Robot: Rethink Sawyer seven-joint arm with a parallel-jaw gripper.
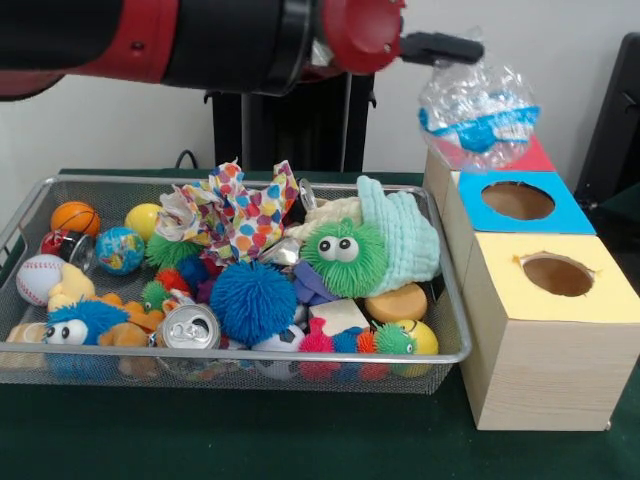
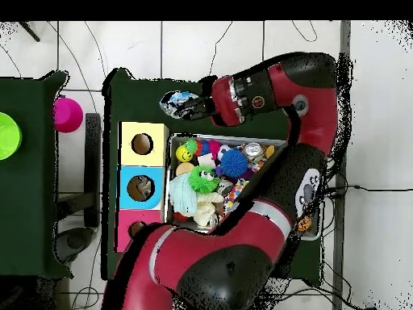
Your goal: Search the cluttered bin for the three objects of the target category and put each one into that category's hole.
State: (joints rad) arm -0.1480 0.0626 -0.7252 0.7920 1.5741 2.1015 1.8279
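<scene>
The gripper [image 1: 470, 50] is closed on a crinkly clear plastic bag [image 1: 478, 112] with blue on it. The bag hangs nearer the camera than the red box [image 1: 530, 158] (at about two o'clock from the wire bin [image 1: 440, 250] full of toys).

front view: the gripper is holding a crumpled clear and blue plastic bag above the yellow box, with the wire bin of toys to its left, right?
Not quite. In the front view the gripper holds the plastic bag nearer the camera than the row of boxes, not above the yellow box. The wire bin of toys does sit to the left.
</scene>
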